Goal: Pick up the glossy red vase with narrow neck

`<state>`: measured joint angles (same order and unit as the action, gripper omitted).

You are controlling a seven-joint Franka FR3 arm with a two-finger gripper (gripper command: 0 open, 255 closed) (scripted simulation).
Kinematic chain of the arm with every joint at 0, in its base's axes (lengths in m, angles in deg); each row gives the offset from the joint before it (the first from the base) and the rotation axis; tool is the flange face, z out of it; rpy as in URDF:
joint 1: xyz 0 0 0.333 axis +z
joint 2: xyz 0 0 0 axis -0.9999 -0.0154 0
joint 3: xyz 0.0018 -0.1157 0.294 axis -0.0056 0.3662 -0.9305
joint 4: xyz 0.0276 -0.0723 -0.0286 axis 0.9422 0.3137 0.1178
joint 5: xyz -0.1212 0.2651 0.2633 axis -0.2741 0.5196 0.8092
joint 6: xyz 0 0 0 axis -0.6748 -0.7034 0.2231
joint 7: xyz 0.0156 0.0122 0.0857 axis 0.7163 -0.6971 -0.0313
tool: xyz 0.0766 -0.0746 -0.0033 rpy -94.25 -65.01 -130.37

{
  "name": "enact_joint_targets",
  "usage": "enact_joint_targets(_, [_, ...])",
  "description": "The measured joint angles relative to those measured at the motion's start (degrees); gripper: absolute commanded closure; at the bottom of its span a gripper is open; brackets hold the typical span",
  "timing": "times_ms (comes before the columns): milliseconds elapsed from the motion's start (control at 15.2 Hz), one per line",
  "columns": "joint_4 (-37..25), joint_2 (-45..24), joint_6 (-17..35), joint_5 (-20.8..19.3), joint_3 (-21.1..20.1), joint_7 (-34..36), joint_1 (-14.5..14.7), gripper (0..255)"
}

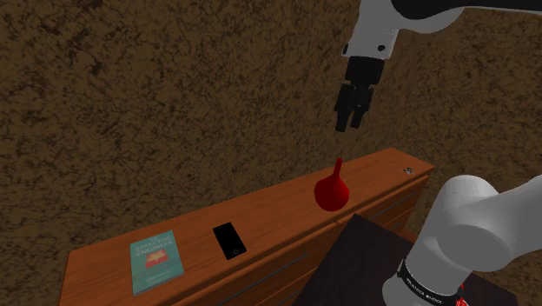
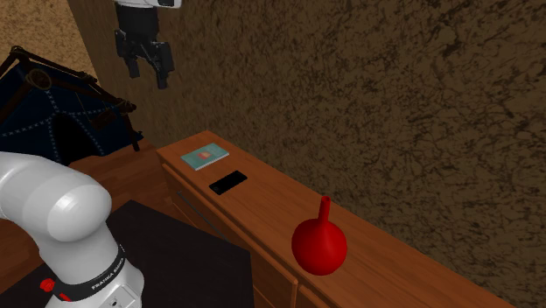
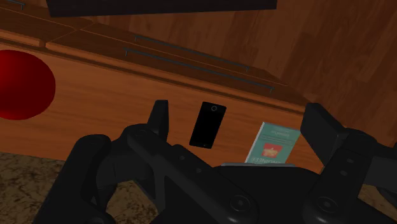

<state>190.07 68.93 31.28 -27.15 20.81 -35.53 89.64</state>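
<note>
My arm [image 1: 476,228] is white and rounded; a black, white-lettered band [image 1: 424,283] rings one joint, a red mark [image 1: 465,296] at its 4 o'clock. My hand [image 1: 349,123] is all black, blocky and two-fingered.

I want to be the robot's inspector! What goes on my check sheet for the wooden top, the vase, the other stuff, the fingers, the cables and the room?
Surface: wooden cabinet top, long, with drawer fronts below it.
Job's things: red vase, glossy, with a round body and a narrow neck, standing upright on the wood, not held.
Clutter: black phone lying flat; teal book lying flat beside it, the two apart.
Grippers: gripper high in the air, clear of the vase; fingers open, nothing between them.
Cables: nothing seen.
Surroundings: brown mottled wall behind the cabinet; black stand in front of it.
</note>
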Motion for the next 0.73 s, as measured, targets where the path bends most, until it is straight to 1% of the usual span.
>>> enact_joint_targets(198, [1.3, -0.3, 1.5, -1.0, 1.0, -1.4, -0.4, 0])
enact_joint_targets(462, [4.0, -1.9, 5.5, -4.3, 4.5, -5.7, -1.8, 0])
enact_joint_targets(726, [6.7, -4.4, 10.7, -7.7, 8.3, -10.2, -3.4, 0])
